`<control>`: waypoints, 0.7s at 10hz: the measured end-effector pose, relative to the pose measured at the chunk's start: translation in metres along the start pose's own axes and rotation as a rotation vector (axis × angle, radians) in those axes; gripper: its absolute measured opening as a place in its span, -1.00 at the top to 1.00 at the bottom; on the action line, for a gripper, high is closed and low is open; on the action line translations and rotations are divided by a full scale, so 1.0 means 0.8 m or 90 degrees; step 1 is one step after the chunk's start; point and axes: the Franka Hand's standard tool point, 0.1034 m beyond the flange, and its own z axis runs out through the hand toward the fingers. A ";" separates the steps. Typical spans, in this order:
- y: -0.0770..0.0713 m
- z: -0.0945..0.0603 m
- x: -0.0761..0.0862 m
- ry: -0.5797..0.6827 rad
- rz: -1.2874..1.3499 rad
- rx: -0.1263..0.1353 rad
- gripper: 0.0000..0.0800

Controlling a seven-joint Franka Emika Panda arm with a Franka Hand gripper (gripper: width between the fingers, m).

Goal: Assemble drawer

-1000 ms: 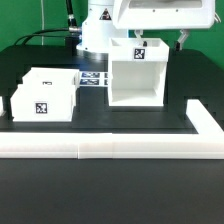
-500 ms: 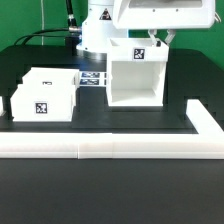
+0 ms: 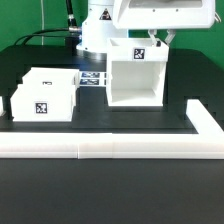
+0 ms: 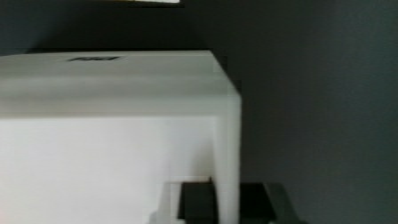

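Note:
A tall open white drawer case (image 3: 133,75) stands upright at the centre back of the black table. A smaller white drawer box (image 3: 45,95) with marker tags sits to the exterior view's left, apart from the case. My gripper (image 3: 160,40) is at the case's upper back corner on the exterior view's right. In the wrist view the case's thin side wall (image 4: 226,140) runs between my two dark fingers (image 4: 194,205), with my gripper (image 4: 226,206) astride it. The pads sit against the wall on both sides.
A white L-shaped rail (image 3: 110,147) borders the front and the exterior view's right of the table. The marker board (image 3: 95,79) lies between the two white boxes. The arm's base (image 3: 97,35) stands behind them.
One second ago my gripper was open at the case's upper corner; it has closed there. Nothing has moved in the last half second.

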 end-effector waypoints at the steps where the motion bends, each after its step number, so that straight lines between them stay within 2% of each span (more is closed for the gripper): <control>1: 0.002 0.000 0.004 0.001 -0.017 0.001 0.91; 3: 0.009 -0.002 0.041 0.015 -0.026 0.010 0.91; 6: 0.006 -0.005 0.116 0.048 -0.015 0.022 0.91; 7: 0.011 -0.005 0.140 0.059 -0.023 0.025 0.91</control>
